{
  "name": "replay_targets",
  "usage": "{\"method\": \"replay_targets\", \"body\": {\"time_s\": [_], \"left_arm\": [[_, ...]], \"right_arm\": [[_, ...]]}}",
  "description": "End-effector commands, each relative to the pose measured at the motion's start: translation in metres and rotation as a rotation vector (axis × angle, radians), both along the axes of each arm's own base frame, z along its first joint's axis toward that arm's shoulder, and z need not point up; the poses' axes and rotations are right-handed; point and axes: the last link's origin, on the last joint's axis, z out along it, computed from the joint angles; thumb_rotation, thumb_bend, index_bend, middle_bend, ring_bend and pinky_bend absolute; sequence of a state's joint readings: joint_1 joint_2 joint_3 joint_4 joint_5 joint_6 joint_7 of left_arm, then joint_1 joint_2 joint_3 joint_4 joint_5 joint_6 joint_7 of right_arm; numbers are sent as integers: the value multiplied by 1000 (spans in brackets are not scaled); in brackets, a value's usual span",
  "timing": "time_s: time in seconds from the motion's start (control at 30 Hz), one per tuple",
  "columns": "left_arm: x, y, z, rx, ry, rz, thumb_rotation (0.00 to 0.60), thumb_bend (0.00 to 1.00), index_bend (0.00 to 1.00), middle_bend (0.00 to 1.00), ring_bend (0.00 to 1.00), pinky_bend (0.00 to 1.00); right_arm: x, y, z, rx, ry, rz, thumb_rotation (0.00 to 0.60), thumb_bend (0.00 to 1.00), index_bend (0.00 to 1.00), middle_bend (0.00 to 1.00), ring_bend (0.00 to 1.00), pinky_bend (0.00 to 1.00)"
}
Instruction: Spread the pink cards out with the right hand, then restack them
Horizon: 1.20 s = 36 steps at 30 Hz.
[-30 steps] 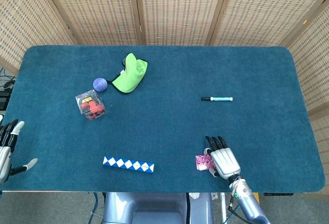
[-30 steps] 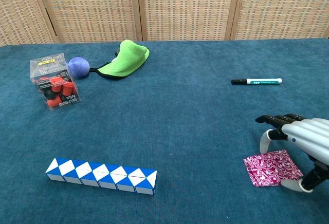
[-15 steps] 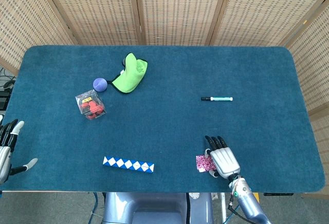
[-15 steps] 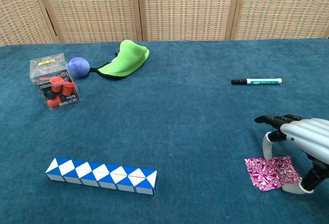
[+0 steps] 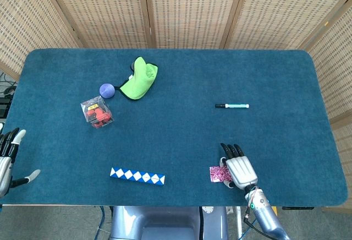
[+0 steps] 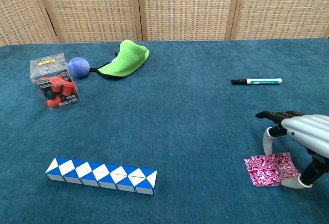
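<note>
The pink cards (image 6: 270, 169) lie as a small patterned stack near the table's front right edge, also seen from the head view as the pink cards (image 5: 216, 174). My right hand (image 6: 304, 137) arches over their right side. Its thumb (image 6: 291, 183) touches the stack's near right corner and one finger (image 6: 267, 141) curls down at the far edge, so the stack sits pinched between them; the other fingers stretch out to the left. In the head view the right hand (image 5: 238, 169) covers the right part of the cards. My left hand (image 5: 7, 156) rests off the table's left edge, fingers apart and holding nothing.
A blue-and-white folding snake puzzle (image 6: 101, 175) lies at the front left. A clear box of red pieces (image 6: 55, 81), a purple ball (image 6: 78, 66) and a green cloth (image 6: 126, 58) sit at the back left. A marker (image 6: 256, 81) lies behind my right hand.
The card stack has turned and shifted slightly under my right hand, whose fingers have lifted a little. My left hand has stayed put.
</note>
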<state>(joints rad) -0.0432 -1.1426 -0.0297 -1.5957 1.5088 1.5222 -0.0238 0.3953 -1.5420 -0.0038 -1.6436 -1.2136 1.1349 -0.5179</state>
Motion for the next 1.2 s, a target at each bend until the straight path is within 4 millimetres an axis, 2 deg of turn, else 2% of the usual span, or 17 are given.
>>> {"method": "replay_targets", "body": {"time_s": [0.03,0.17,0.5,0.8,0.93,1.07,1.1,1.17,1.2], "left_arm": [[0,0,0,0,0,0,600,0,0,0,0,0],[0,0,0,-1,0,0,600,0,0,0,0,0],[0,0,0,0,-1,-2,600,0,0,0,0,0],[0,0,0,0,-3,-2,600,0,0,0,0,0],[0,0,0,0,-4,-3,600,1,0,0,0,0],[0,0,0,0,-9,-4,600,1,0,0,0,0],[0,0,0,0,-11,-6,600,1,0,0,0,0],[0,0,0,0,-12,-6,600,1,0,0,0,0],[-1,0,0,0,-9,-6,600,0,0,0,0,0]], "right_arm": [[0,0,0,1,1,0,600,200,452,13,0,0],[0,1,1,3,1,0,600,156,428,8,0,0],[1,-1,1,-5,-6,-5,600,156,379,0,0,0],[5,-1,8,-16,-31,-5,600,156,378,0,0,0],[11,-1,23,-50,-64,17,600,156,378,0,0,0],[12,1,55,-112,-115,103,600,153,324,0,0,0],[7,1,66,-143,-121,136,600,135,272,0,0,0],[-22,7,98,-272,-60,176,600,73,169,0,0,0],[-29,11,103,-291,-60,188,600,45,126,0,0,0]]}}
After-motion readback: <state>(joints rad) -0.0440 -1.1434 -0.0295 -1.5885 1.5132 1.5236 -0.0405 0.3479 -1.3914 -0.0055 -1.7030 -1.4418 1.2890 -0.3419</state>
